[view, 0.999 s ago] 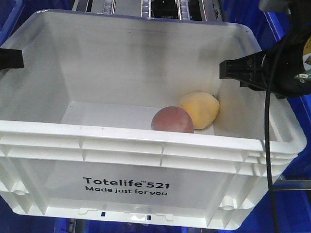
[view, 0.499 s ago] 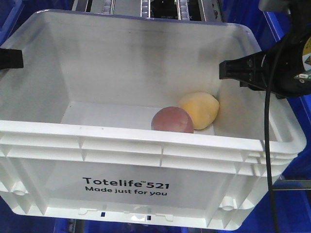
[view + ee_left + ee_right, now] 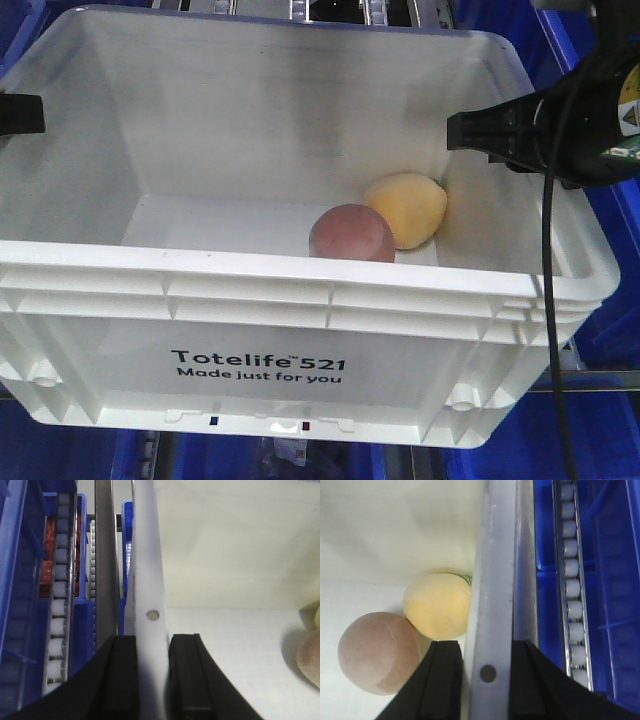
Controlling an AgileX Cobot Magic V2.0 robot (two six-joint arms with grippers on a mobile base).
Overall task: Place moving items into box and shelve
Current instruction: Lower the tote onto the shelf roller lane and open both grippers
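Observation:
The white box [image 3: 250, 375] printed "Totelife 521" fills the front view, held up between both arms. Inside, at its right back corner, lie two moving items: a brownish-pink lump [image 3: 351, 235] and a pale yellow lump [image 3: 407, 208] touching it. My left gripper [image 3: 153, 672] is shut on the box's left wall [image 3: 147, 580], one finger outside, one inside. My right gripper [image 3: 487, 675] is shut on the box's right wall [image 3: 495, 580]; the yellow lump [image 3: 437, 605] and the pink lump [image 3: 377, 652] sit just inside its inner finger [image 3: 442, 680].
Blue plastic bins [image 3: 610, 330] surround the box on both sides and below. Roller tracks of the shelving run beside the box walls [image 3: 59, 605] [image 3: 572, 590], with a metal rail [image 3: 106, 565] close to the left wall.
The box has shifted slightly in view: its far rim sits higher in the frame and so does its front face. Both grippers keep their hold; the two lumps moved a little with the box.

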